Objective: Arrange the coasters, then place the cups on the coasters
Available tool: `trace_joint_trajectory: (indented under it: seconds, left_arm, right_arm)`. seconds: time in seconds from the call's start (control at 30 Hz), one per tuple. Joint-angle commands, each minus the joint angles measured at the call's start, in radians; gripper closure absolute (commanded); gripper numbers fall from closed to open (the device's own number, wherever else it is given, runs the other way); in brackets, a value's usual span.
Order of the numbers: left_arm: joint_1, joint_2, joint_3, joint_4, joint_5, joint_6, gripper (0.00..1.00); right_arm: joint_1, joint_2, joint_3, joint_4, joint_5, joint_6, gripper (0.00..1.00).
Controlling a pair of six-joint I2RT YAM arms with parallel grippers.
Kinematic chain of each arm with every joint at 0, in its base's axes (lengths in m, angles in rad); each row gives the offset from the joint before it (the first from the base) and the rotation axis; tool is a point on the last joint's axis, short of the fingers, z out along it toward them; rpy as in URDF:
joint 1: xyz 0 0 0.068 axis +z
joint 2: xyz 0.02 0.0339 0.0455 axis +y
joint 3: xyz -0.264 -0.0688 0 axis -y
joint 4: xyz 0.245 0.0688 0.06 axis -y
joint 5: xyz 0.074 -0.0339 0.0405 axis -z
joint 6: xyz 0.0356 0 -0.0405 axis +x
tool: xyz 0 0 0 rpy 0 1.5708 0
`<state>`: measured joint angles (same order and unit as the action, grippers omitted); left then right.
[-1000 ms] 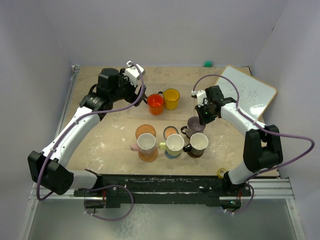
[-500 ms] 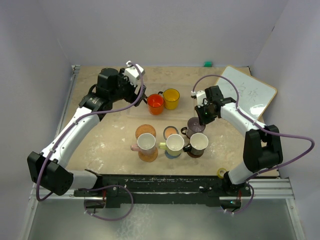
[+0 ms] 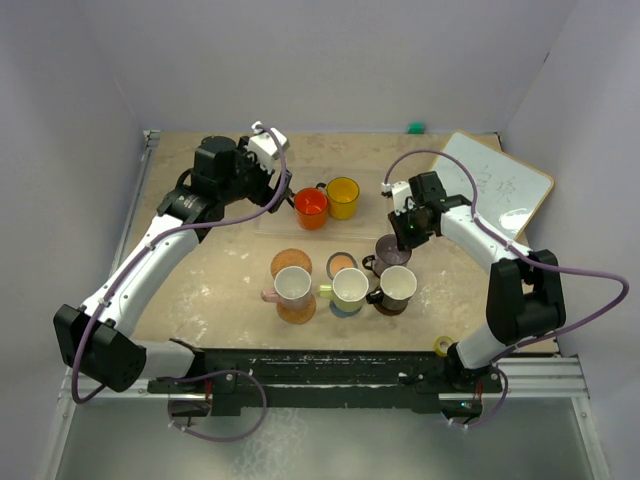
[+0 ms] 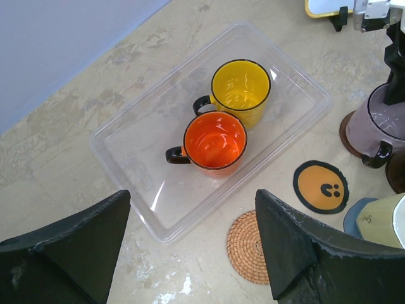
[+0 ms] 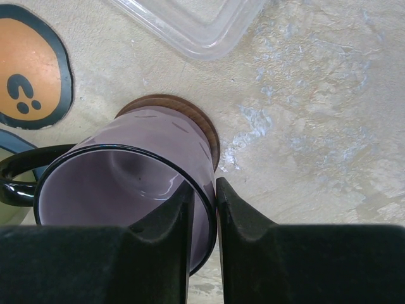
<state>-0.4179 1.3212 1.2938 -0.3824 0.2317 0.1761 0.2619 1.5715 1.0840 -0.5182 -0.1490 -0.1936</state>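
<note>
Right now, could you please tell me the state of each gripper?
Left gripper: open, empty.
Right gripper: astride the mauve mug's rim; grip cannot be told.

Table (image 3: 220,290): coasters (image 3: 291,259), clear tray (image 4: 139,152), whiteboard (image 3: 497,185)

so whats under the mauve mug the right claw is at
A dark brown coaster sits under the mauve mug. Only a curved strip of its edge shows past the base. The rest of the disc is covered by the mug.
</note>
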Motion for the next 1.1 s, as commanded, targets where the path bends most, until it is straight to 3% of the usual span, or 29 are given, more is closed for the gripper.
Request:
trace_joint_trajectory:
  seconds: [0.0,0.6,1.07]
  left_arm:
    - [0.007,-0.034,-0.010,0.043,0.017,-0.005,0.23]
    - [0.006,-0.026,-0.016,0.049,-0.003,0.009,0.23]
    - [0.007,0.000,-0.045,0.085,-0.075,0.076,0.23]
  right_arm:
    - [0.007,-0.040,0.002,-0.011,-0.001,-0.005,0.76]
    - [0.008,-0.143,0.062,-0.075,0.014,-0.042,0.52]
    - [0.008,-0.121,0.272,-0.047,-0.031,-0.055,0.39]
